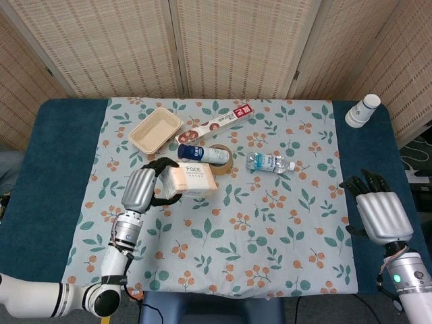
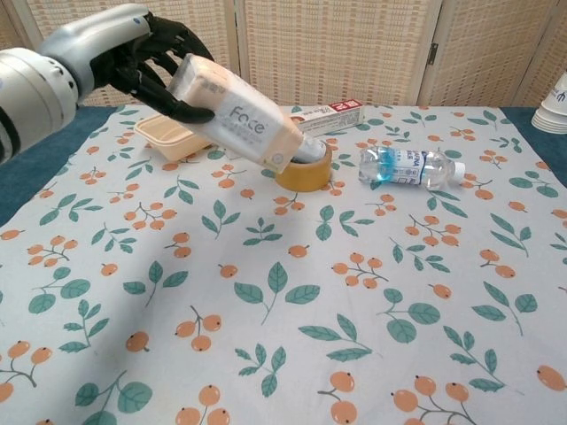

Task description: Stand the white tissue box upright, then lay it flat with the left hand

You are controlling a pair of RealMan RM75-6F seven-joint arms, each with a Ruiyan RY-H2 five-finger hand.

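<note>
A: While the left hand [image 1: 143, 187] grips the white tissue box [image 1: 191, 180] by one end, fingers wrapped around it, where's the box relative to the tape roll [image 1: 221, 162]?

B: Head view: box just to the near-left of the tape roll, lying roughly sideways, "Face" print up. Chest view: left hand [image 2: 146, 55] holds it lifted off the surface [image 2: 372, 292], tilted, far end of the white tissue box [image 2: 237, 112] dipping down in front of the tape roll [image 2: 304, 172]. Can't tell if that low end touches the roll.

A: Right hand?

B: Right hand [image 1: 381, 212] is well to the right of the tape roll, at the edge of the surface, fingers extended and slightly apart, holding nothing. Head view only.

A: Other stuff around the tape roll?

B: Blue-capped tube [image 1: 201, 154] lying across the roll's top. Water bottle [image 1: 270, 163] on its side just right of it. Long red-and-white box [image 1: 214, 125] behind the roll, beige tray [image 1: 155, 130] behind-left. Paper cup stack [image 1: 363, 110] far right-behind, on the blue part of the surface. Floral cloth [image 1: 270, 229] under everything else
</note>
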